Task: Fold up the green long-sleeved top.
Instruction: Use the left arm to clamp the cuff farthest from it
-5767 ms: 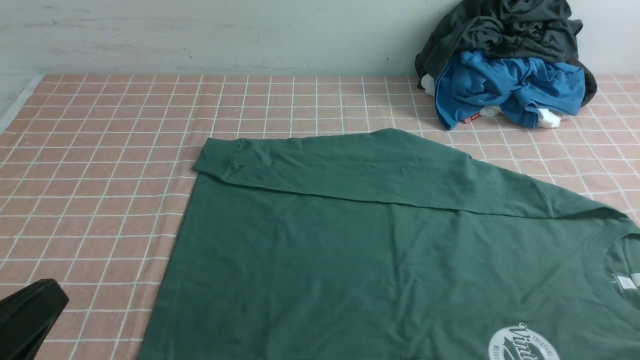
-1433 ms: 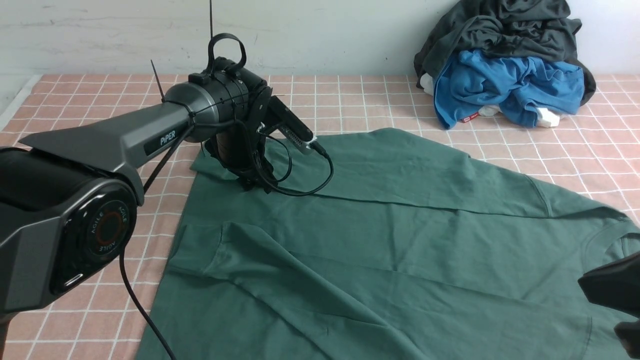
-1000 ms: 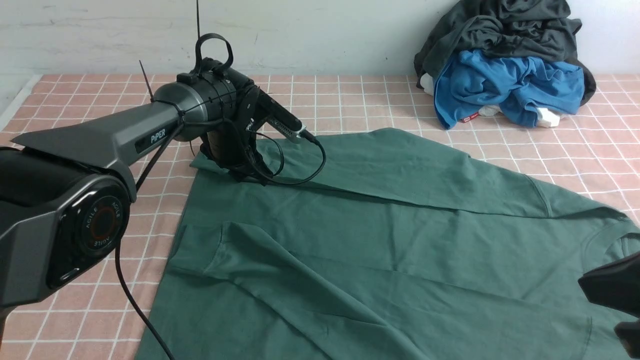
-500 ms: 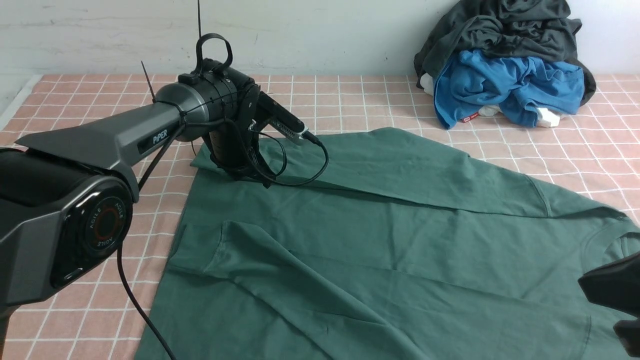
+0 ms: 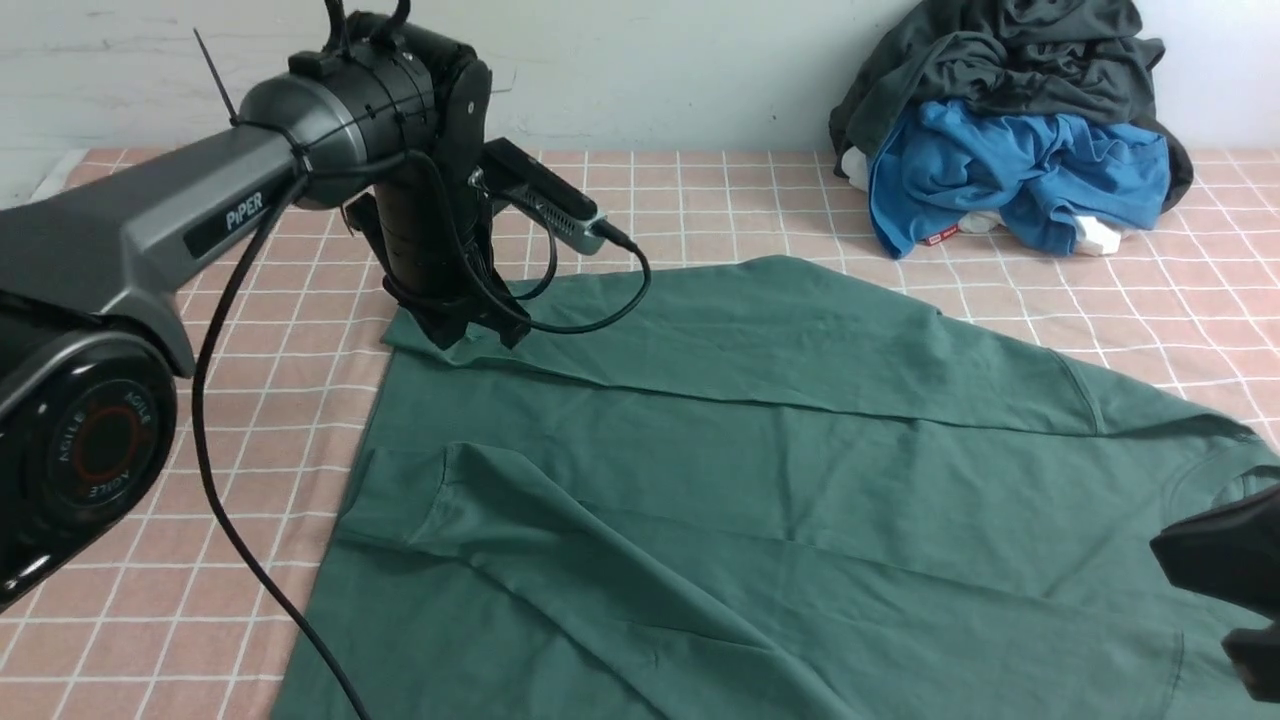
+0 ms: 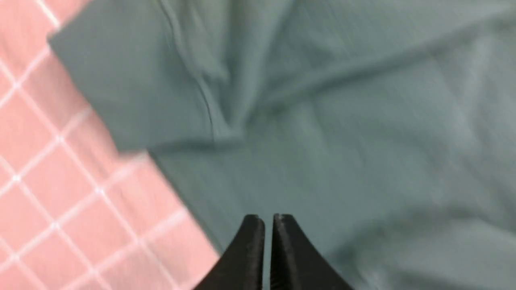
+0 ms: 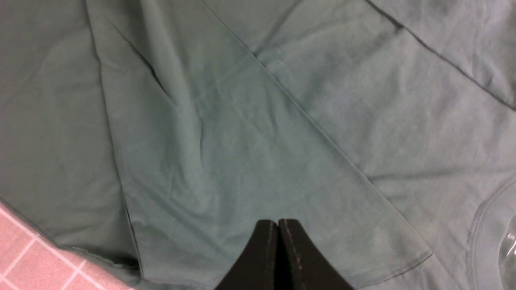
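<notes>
Jaws tight over green top (image 5: 800, 480); clothes pile (image 5: 1010, 130) well apart.

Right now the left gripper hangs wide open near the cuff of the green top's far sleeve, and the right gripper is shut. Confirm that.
One thing is wrong: the left gripper is shut, not wide open. The left wrist view shows its jaws together with nothing between them. The rest stands: it hangs near the cuff of the green top's far sleeve, and the right gripper is shut.

Bare checked cloth (image 5: 250, 400) left of the top (image 5: 760, 470) & along the wall (image 5: 650, 70); clothes pile (image 5: 1010, 150) blocks far right corner, left arm (image 5: 150, 225) spans far left.
</notes>
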Controlling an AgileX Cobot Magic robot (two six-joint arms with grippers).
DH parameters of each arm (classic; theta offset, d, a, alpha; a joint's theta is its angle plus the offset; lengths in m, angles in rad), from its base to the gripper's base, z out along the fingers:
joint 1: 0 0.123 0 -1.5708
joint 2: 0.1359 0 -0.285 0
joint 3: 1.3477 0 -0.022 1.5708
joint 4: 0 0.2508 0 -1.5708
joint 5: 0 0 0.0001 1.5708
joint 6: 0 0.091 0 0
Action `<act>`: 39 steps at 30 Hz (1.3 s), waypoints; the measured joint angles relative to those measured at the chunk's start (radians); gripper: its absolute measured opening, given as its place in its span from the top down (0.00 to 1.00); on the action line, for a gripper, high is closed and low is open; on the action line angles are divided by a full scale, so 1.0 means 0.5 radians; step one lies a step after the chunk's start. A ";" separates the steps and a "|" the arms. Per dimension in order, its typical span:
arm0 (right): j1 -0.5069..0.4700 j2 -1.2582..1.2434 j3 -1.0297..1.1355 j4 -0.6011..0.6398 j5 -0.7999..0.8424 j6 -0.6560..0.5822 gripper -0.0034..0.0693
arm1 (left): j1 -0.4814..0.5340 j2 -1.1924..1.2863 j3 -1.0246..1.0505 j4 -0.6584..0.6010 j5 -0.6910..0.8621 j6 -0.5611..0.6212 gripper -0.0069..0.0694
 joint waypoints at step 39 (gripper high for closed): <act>0.000 0.000 0.000 0.000 0.026 -0.016 0.97 | 0.340 0.297 0.036 -0.524 -0.557 1.630 0.46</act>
